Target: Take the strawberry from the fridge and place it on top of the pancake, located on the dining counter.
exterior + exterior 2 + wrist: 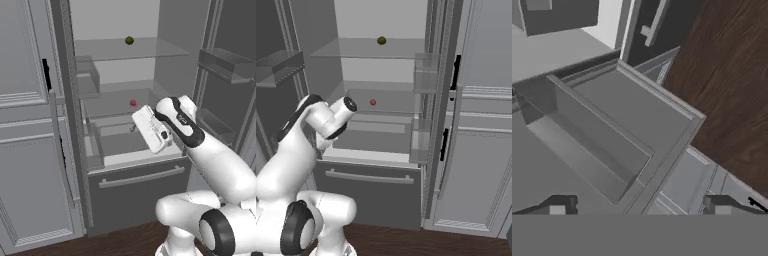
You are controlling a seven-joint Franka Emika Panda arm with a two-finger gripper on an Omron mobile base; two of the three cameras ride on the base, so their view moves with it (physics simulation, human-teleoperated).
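Your gripper (639,205) hangs released, empty, over the fridge's (135,185) lower compartment. Beyond it the strawberry (133,102) sits on the middle glass shelf (115,105); a green fruit (129,40) lies farther, higher up.

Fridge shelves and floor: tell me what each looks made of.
The fridge shelves look like clear glass or plastic: the back wall shows through them. The floor looks like dark brown wood planks, with visible grain streaks, matte.
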